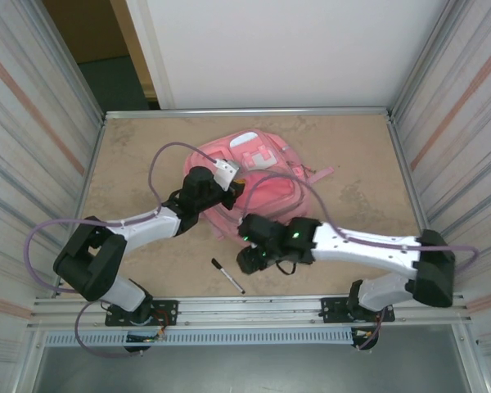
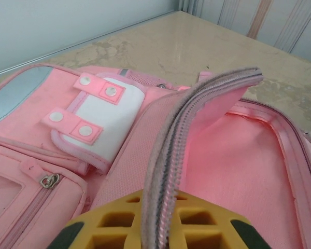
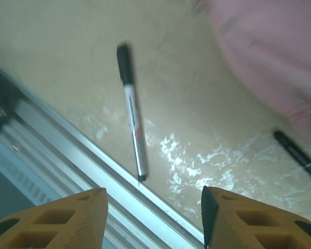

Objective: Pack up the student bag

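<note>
The student bag (image 1: pixel 258 173) is a large pink backpack lying flat at the middle of the table, with its main compartment unzipped. My left gripper (image 1: pixel 221 195) is shut on the raised zipper edge (image 2: pixel 168 171) of the opening, and the pink lining (image 2: pixel 238 166) shows beside it. The left gripper (image 2: pixel 163 220) has its yellow fingers pressed on both sides of that edge. My right gripper (image 1: pixel 250 260) hovers in front of the bag, and the right gripper (image 3: pixel 154 207) is open with nothing between its fingers. A black-capped silver pen (image 3: pixel 132 122) lies on the table just ahead of it.
The same pen (image 1: pixel 227 276) lies near the table's front edge. A second dark pen (image 3: pixel 298 154) lies at the right, close to the bag's pink fabric (image 3: pixel 269 52). A metal rail (image 3: pixel 67 155) runs along the near edge. Corrugated walls enclose both sides.
</note>
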`<state>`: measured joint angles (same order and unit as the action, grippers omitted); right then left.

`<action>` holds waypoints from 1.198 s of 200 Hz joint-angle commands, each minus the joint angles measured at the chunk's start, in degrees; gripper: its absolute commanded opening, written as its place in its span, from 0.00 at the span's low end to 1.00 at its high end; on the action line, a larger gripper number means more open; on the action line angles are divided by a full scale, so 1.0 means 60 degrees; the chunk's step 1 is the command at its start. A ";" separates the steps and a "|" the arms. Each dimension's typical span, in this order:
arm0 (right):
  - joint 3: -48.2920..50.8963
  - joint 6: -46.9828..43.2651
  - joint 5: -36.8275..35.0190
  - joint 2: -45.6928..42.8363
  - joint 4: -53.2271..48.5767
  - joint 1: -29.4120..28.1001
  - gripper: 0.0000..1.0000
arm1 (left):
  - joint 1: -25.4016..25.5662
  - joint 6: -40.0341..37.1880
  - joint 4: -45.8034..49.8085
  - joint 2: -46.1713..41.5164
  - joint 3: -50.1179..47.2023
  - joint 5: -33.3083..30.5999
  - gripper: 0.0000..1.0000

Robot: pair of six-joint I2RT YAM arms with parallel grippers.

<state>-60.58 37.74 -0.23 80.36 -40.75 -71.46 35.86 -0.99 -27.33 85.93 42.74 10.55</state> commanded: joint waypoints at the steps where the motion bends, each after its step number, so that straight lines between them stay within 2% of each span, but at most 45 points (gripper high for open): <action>1: -0.0774 -0.0435 -0.0514 0.1248 -0.0379 -0.0648 0.50 | -0.0105 0.0281 -0.0223 -0.0262 -0.0135 0.0116 0.00; 26: -0.1453 -0.0643 -0.0263 0.2407 0.0188 -0.0951 0.50 | -0.0148 0.0365 -0.0333 -0.0291 -0.0253 0.0046 0.00; 52: -0.1683 -0.1024 -0.0023 0.3421 0.0708 -0.0958 0.49 | -0.0234 0.0380 -0.0279 -0.0228 -0.0203 0.0430 0.00; 93: -0.2172 -0.1167 0.0129 0.4741 0.0190 -0.1083 0.47 | -0.0256 0.0488 -0.0385 -0.0197 -0.0308 0.0414 0.00; 121: -0.2469 -0.1053 -0.0568 0.5440 -0.0535 -0.1123 0.46 | -0.0261 0.0506 -0.0512 -0.0245 -0.0432 0.0329 0.00; 135: -0.2391 -0.1048 -0.0607 0.5662 -0.0620 -0.1195 0.40 | -0.0250 0.0454 -0.0461 -0.0226 -0.0394 0.0364 0.00; 143: -0.2350 -0.1057 -0.0487 0.5777 -0.0586 -0.1227 0.33 | -0.0261 0.0438 -0.0405 -0.0248 -0.0373 0.0401 0.00; 160: -0.2513 -0.1054 -0.0501 0.5876 -0.0802 -0.1322 0.19 | -0.0250 0.0488 -0.0418 -0.0316 -0.0436 0.0421 0.00; 180: -0.2786 -0.0981 -0.0772 0.5730 -0.1136 -0.1347 0.18 | -0.0263 0.0327 -0.0301 -0.0366 -0.0381 0.0357 0.00; 216: -0.3463 -0.0876 -0.0999 0.5250 -0.1846 -0.1361 0.09 | -0.0262 0.0255 -0.0194 -0.0780 -0.0599 0.0322 0.00; 239: -0.3229 -0.0790 -0.0119 0.4276 -0.1218 -0.1156 0.09 | -0.0262 0.0163 0.0033 -0.0984 -0.0623 0.0373 0.00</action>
<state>-79.29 32.12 -4.19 112.29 -47.72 -79.22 34.92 0.14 -28.51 83.46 39.79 12.64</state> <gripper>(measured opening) 0.105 0.114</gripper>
